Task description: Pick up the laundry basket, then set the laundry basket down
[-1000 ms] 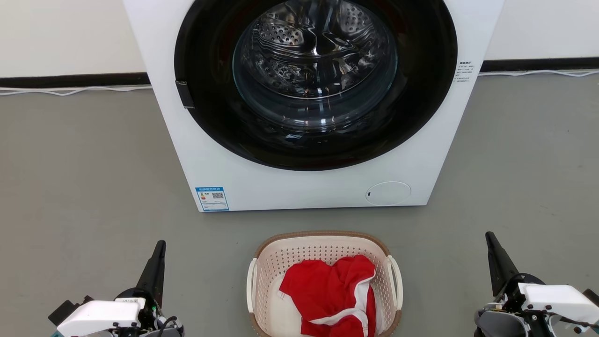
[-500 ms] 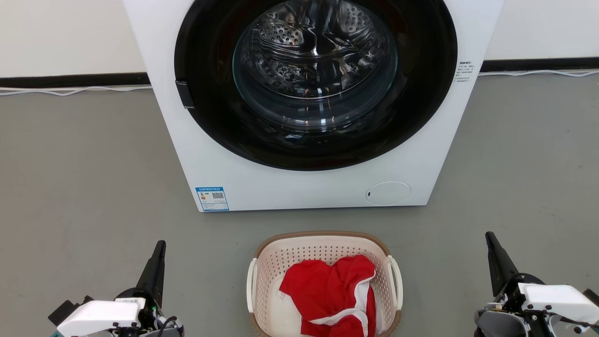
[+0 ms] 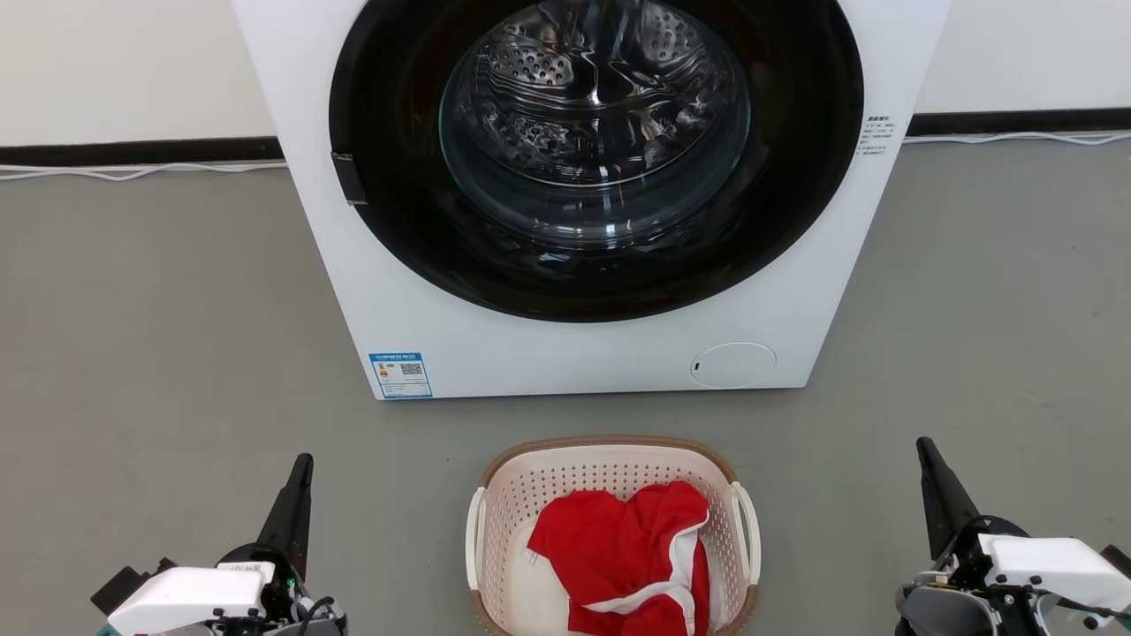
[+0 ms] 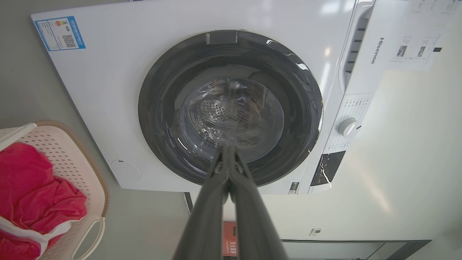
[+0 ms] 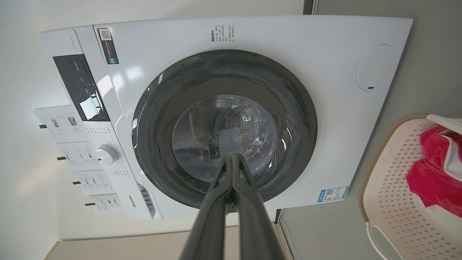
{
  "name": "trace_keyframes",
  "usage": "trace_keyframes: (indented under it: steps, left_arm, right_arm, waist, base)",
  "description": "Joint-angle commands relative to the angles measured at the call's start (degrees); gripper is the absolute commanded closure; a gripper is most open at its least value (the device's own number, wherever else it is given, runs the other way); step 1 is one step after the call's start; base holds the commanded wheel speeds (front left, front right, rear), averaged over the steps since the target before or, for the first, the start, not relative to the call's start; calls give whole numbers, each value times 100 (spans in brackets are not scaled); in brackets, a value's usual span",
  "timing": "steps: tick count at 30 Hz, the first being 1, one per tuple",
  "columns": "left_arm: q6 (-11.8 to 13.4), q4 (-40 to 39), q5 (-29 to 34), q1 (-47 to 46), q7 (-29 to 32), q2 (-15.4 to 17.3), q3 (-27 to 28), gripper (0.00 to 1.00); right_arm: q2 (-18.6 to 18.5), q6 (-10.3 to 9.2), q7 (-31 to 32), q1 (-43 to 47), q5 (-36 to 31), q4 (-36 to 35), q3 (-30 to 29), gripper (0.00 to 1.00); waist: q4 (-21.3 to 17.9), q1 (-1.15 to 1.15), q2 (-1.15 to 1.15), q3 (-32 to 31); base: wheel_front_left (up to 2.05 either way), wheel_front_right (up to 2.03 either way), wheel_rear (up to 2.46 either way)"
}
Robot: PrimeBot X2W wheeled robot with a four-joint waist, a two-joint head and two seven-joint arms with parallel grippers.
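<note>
Standoff at the washer (image 3: 574, 353): the left claw (image 3: 302, 466), fingers pressed together and empty, waits well left of the laundry basket (image 3: 610, 442), which sits on the floor between both claws holding a red garment (image 3: 618, 548). On the basket's far side, the right claw (image 3: 926, 450) is likewise closed, apparently staged for a two-sided lift.

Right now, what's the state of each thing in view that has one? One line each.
laundry basket: upright on the floor, not gripped, holding clothing.
red garment: crumpled inside the laundry basket.
washer door: shut.
left claw: shut, empty, apart from the laundry basket.
right claw: shut, empty, apart from the laundry basket.
</note>
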Motion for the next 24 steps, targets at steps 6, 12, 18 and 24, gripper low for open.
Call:
trace_keyframes:
  steps: [6, 12, 18, 24]
  left_arm:
    - [-42, -167, 5, -319, 15, 61, 173, 100]
    - [-42, -167, 5, -319, 15, 61, 173, 100]
    - [1, 29, 0, 12, -2, -4, -2, 0]
    - [-1, 99, 10, 136, -88, -33, -72, 0]
  right_arm:
    - [-27, 41, 43, -244, 38, -165, 104, 100]
    - [-27, 41, 43, -244, 38, -165, 104, 100]
    - [1, -1, -1, 17, -2, 22, 6, 0]
    - [20, -2, -83, 122, -29, 81, 107, 0]
  waist:
    - [0, 0, 0, 0]
    - [0, 0, 0, 0]
    - [0, 0, 0, 0]
    - [1, 8, 0, -5]
  base:
    - [0, 0, 0]
    - [0, 0, 0]
    - [0, 0, 0]
    - [0, 0, 0]
